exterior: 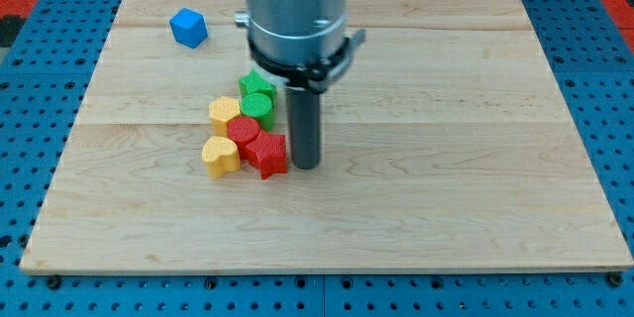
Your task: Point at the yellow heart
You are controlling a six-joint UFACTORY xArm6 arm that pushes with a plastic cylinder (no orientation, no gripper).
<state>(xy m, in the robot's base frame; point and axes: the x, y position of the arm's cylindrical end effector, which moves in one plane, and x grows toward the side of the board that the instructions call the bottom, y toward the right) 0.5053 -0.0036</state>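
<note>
The yellow heart point(220, 156) lies at the lower left of a cluster of blocks on the wooden board point(446, 208). My tip point(306, 165) rests on the board just right of the red star point(268, 154), which sits between my tip and the yellow heart. A red round block point(244, 132) touches the heart's upper right. A second yellow block point(225, 113) lies above the heart.
A green round block point(260, 108) and a green star point(255, 85) sit at the top of the cluster, partly behind the arm's grey body point(295, 10). A blue cube point(187, 28) stands alone at the board's upper left.
</note>
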